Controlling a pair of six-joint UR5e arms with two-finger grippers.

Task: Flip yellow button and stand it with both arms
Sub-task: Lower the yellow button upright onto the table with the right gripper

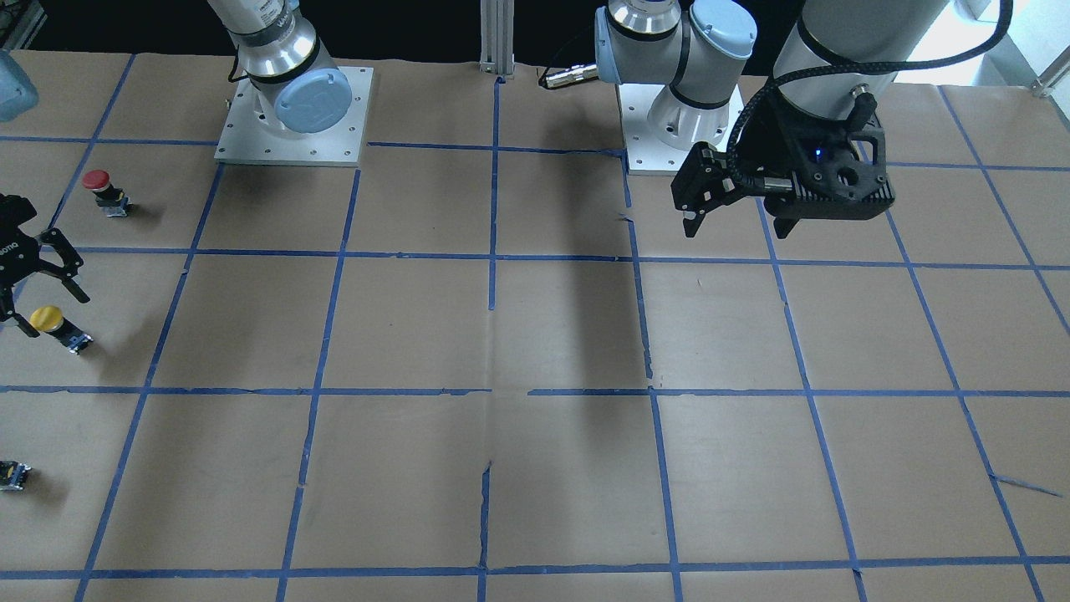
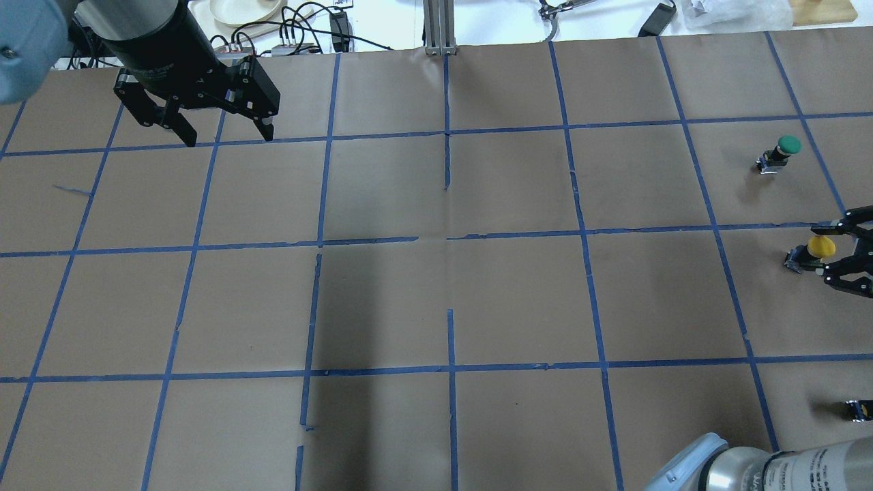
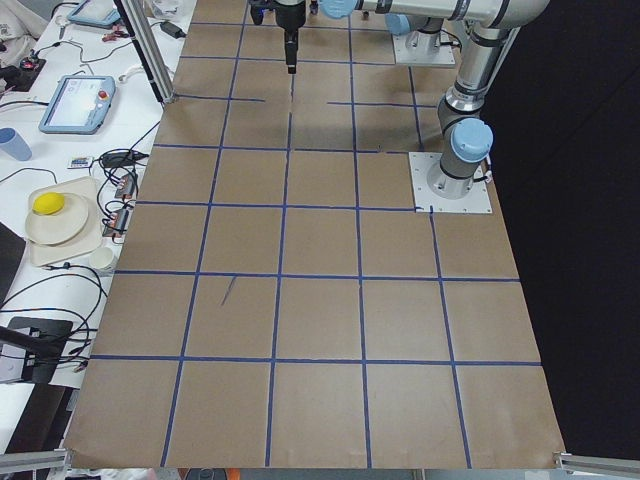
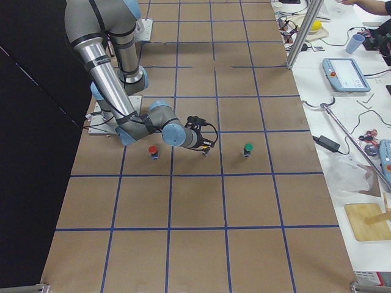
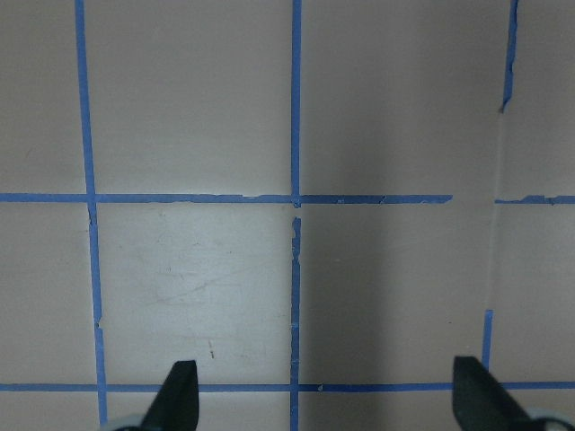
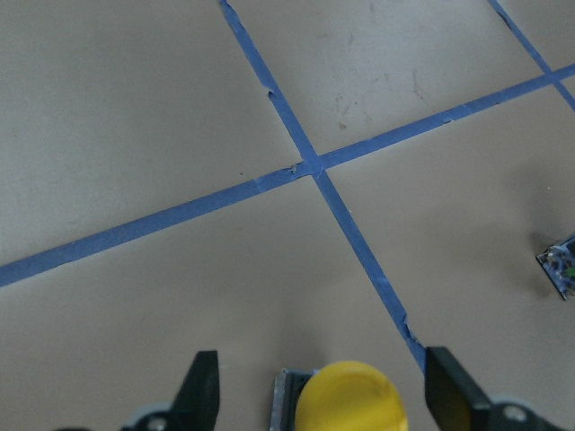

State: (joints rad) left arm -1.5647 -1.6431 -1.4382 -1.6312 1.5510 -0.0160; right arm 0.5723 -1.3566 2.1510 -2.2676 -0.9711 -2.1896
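Observation:
The yellow button (image 1: pixel 47 318) has a round yellow cap and a dark body. It sits on the brown paper at the table's right end and also shows in the overhead view (image 2: pixel 820 247). My right gripper (image 2: pixel 829 251) is open, low over the table, with one finger on each side of the cap. Its wrist view shows the cap (image 6: pixel 350 400) between the two fingertips (image 6: pixel 199 386), touching neither. My left gripper (image 2: pixel 228 140) is open and empty, hanging above the table at the far left. Its wrist view shows only paper between its fingertips (image 5: pixel 180 395).
A red-capped button (image 1: pixel 95 179) stands nearer the robot than the yellow one. A green-capped button (image 2: pixel 788 144) stands further out. Blue tape lines grid the paper. Two arm base plates (image 1: pixel 292 125) are bolted down.

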